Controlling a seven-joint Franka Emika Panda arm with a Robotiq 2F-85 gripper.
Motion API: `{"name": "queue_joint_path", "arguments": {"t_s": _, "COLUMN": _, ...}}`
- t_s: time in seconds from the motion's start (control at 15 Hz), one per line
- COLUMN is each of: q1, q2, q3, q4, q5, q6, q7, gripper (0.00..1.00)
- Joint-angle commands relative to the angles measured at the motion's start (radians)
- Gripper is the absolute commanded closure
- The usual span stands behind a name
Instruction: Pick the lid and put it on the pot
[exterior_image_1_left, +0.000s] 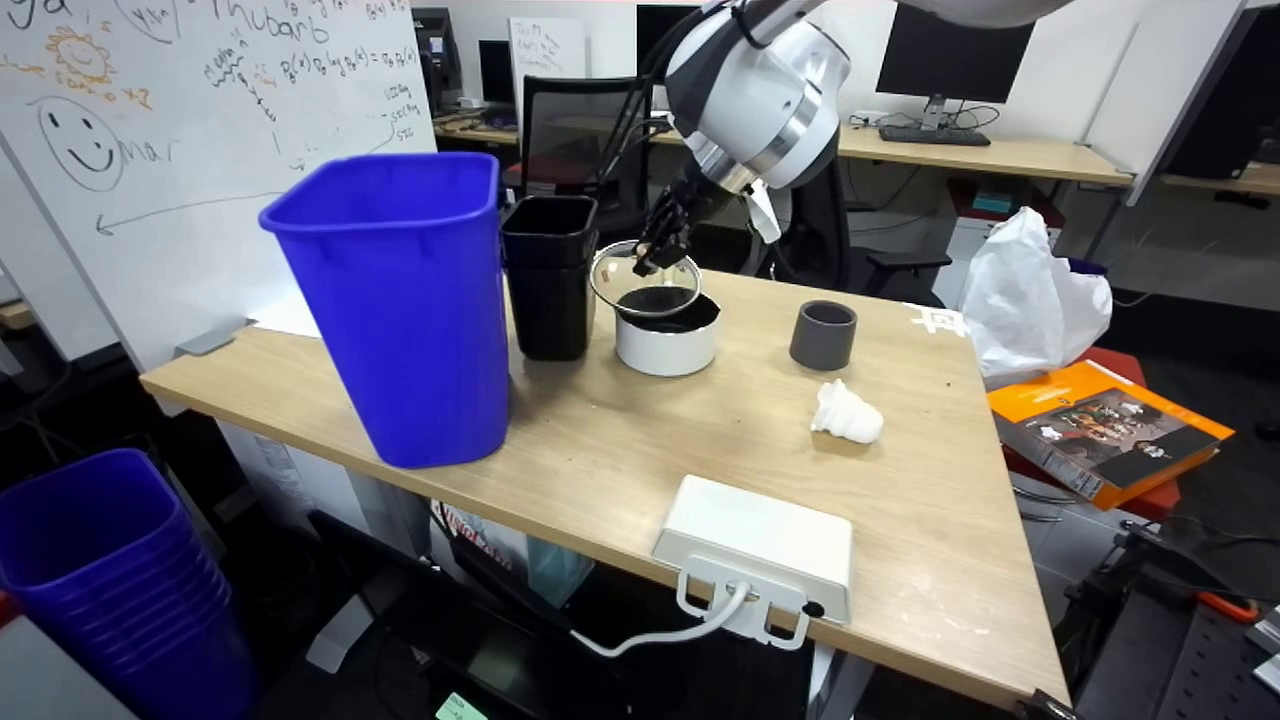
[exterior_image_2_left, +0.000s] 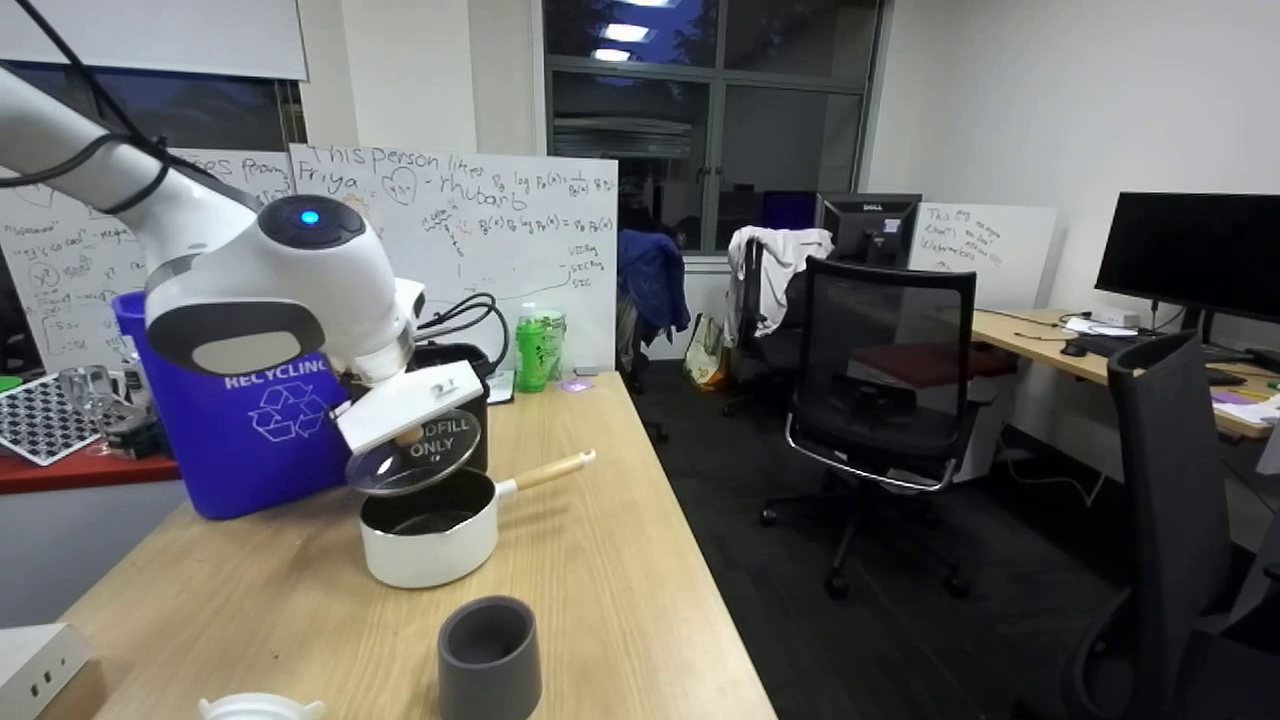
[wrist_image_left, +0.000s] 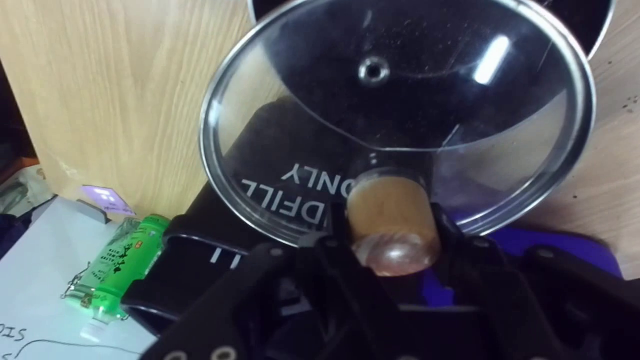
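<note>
A: Gripper (wrist_image_left: 392, 226) clamped on lid (wrist_image_left: 400, 120) by knob (wrist_image_left: 394, 212). Why?
B: Presumably so nothing blocks seating. It tilts partly over the pot (exterior_image_1_left: 667, 350), right of the black bins (exterior_image_1_left: 552, 310) in an exterior view.

Wooden table (exterior_image_1_left: 620, 440): 1 tall blue bin (exterior_image_1_left: 400, 320), 1 round glass lid (wrist_image_left: 395, 115), 1 low white pot (exterior_image_2_left: 430, 555), 1 round grey cup (exterior_image_1_left: 824, 342), 1 white lump (exterior_image_1_left: 847, 413), 1 white box (exterior_image_1_left: 765, 535) at its edge; black bins (exterior_image_1_left: 552, 290), likely 2.
</note>
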Motion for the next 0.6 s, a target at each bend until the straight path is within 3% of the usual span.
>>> {"name": "queue_joint_path", "arguments": {"t_s": 0.0, "q1": -0.140, "q2": 0.000, "q3": 0.155, "q4": 0.059, "q5": -0.144, "q6": -0.001, "q7": 0.110, "gripper": 0.84}}
{"name": "queue_joint_path", "arguments": {"t_s": 0.27, "q1": -0.245, "q2": 0.007, "q3": 0.272, "q4": 0.051, "q5": -0.265, "q6": 0.029, "q7": 0.174, "gripper": 0.84}}
{"name": "queue_joint_path", "arguments": {"t_s": 0.53, "q1": -0.299, "q2": 0.027, "q3": 0.334, "q4": 0.020, "q5": -0.353, "q6": 0.093, "q7": 0.223, "gripper": 0.84}}
